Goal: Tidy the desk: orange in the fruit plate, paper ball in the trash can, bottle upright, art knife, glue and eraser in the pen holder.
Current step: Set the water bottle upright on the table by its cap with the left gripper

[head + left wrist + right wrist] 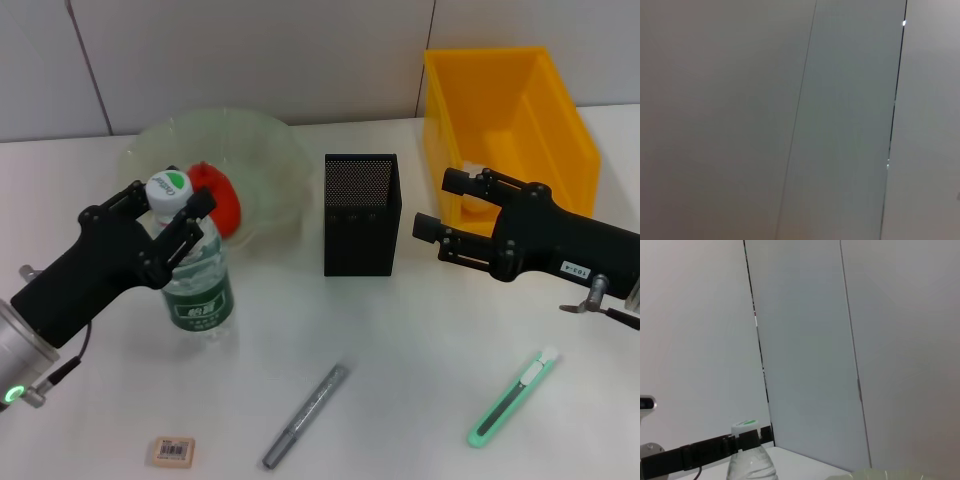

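Note:
The bottle point(197, 285) stands upright on the table at the left, also seen in the right wrist view point(753, 462). My left gripper point(175, 197) is shut on its neck just below the white cap. Behind it, the orange point(218, 196) lies in the fruit plate point(255, 128). My right gripper point(434, 205) hangs open and empty in front of the trash can point(520, 110). The pen holder point(362, 215) stands mid-table. The glue point(305, 402), art knife point(512, 397) and eraser point(174, 451) lie on the table near the front edge. The paper ball is in the trash can.
The trash can sits at the back right against the wall. White table surface shows between the pen holder and the items near the front edge. The left wrist view shows only grey wall panels.

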Tool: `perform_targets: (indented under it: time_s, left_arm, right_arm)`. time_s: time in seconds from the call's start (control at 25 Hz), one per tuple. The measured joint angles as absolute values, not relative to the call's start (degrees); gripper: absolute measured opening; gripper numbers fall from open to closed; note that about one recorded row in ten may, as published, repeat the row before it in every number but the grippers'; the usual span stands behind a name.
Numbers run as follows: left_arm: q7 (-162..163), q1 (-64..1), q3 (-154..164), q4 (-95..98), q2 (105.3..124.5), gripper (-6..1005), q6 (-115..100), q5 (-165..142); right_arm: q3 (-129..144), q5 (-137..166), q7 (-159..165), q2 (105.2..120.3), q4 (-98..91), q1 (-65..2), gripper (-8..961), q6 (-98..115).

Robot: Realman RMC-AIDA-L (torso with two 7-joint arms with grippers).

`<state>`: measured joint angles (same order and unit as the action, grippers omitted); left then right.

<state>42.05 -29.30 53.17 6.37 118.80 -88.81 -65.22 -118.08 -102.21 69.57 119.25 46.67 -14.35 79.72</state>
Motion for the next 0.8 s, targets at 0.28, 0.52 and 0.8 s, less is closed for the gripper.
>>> perform_targets:
  time_s: [0.28,0.52,0.8]
  left_arm:
    - [40.7,-28.2,52.4,7.3,118.75,464,-87.1,-64.7]
    - [40.7,-28.8,51.4,7.6,118.94,469,-84.4,-64.5]
    - [40.6,-29.5,49.8,7.2,119.15,474,-84.3,-64.5]
  right_arm:
    - [-118.0,-102.2,69.6,119.27,46.4,-14.3,769,79.8]
    - [-118.1,-102.2,69.6,119.27,46.0,-14.3,769,79.8]
    - [-118.1,-102.2,69.3,119.27,45.5,-14.3,769,79.8]
